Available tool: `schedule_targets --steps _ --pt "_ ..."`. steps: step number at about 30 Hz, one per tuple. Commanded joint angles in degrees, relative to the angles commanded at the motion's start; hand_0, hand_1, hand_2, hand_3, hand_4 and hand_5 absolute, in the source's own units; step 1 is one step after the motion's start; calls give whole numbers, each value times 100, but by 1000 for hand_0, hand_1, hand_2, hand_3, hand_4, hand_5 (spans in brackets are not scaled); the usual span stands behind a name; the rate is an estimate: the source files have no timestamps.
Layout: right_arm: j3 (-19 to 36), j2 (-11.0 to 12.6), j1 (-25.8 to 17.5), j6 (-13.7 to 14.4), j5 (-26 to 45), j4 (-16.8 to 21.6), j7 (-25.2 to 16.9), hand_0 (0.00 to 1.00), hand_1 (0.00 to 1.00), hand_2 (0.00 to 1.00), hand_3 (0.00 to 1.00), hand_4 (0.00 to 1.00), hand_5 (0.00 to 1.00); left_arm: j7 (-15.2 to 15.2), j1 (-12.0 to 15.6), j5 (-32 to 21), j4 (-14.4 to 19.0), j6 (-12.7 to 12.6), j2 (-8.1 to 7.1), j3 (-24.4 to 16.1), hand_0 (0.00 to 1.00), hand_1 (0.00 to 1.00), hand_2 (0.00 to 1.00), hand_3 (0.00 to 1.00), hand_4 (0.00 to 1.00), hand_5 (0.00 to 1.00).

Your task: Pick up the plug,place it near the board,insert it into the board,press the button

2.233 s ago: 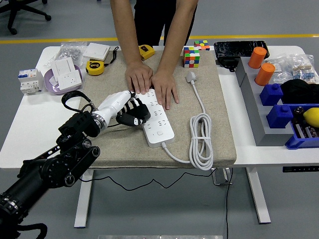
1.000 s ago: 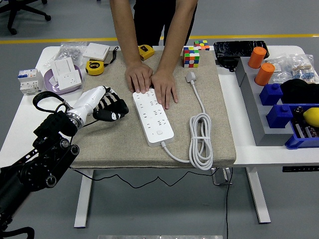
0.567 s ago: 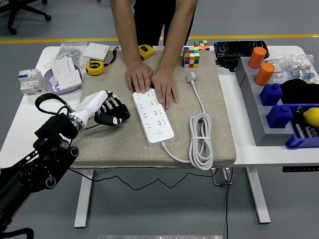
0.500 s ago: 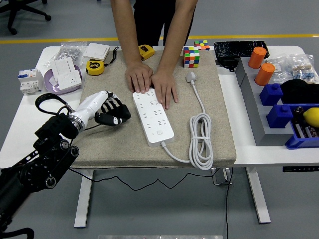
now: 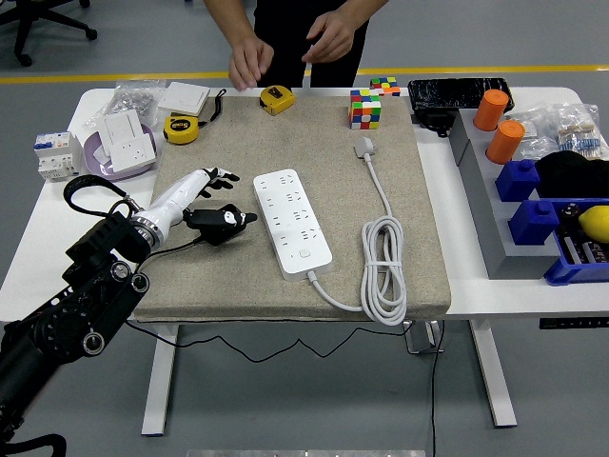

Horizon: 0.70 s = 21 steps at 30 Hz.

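Left hand (image 5: 217, 215) left of centre, over the tan mat (image 5: 219, 276), fingers spread loosely, holding nothing, just left of the white power strip (image 5: 292, 222) and not touching it. Strip lies diagonally mid-frame. Its plug (image 5: 364, 147) rests on the mat, upper centre-right, below the colour cube (image 5: 365, 107); cord coiled (image 5: 385, 271) lower right of the strip. Person's hands (image 5: 251, 59) at top edge, off the table. Yellow tape measure (image 5: 181, 129) upper left.
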<state>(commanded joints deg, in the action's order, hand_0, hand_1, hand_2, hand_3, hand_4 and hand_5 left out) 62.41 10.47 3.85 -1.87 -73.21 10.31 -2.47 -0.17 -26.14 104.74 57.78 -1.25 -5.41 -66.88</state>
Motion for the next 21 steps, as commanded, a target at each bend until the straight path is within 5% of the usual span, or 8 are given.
schedule_targets --steps 1,5,10,14,19,20,21 --pt "-4 -1 1 0 4 0 -1 942 888 833 838 998 943 -15 26 -157 66 -30 16 -35 821 933 903 883 998 830" --pt "34 -13 -9 -1 -30 0 4 942 888 833 838 998 943 -289 401 -1077 782 -398 234 -368 821 933 903 883 998 830" --pt "87 -29 -31 0 -77 0 6 942 887 833 838 998 941 -525 1004 -2269 1769 -550 521 -756 842 971 960 944 998 853" --pt "95 -40 -47 1 -90 0 1 942 887 833 837 998 937 -605 1493 -3274 2425 -453 511 -876 863 992 998 992 998 836" --pt "62 -20 -24 -3 -98 0 -3 942 887 833 837 998 937 -615 1822 -4466 2774 -312 457 -855 863 992 998 992 998 836" --pt "52 -15 -19 -3 -97 0 -5 942 887 833 837 998 934 -615 1891 -4727 2830 -301 467 -865 838 930 954 998 998 661" --pt "43 -10 -14 -3 -95 0 -6 942 887 833 837 998 934 -613 1942 -4950 2868 -295 478 -875 838 930 954 998 998 661"
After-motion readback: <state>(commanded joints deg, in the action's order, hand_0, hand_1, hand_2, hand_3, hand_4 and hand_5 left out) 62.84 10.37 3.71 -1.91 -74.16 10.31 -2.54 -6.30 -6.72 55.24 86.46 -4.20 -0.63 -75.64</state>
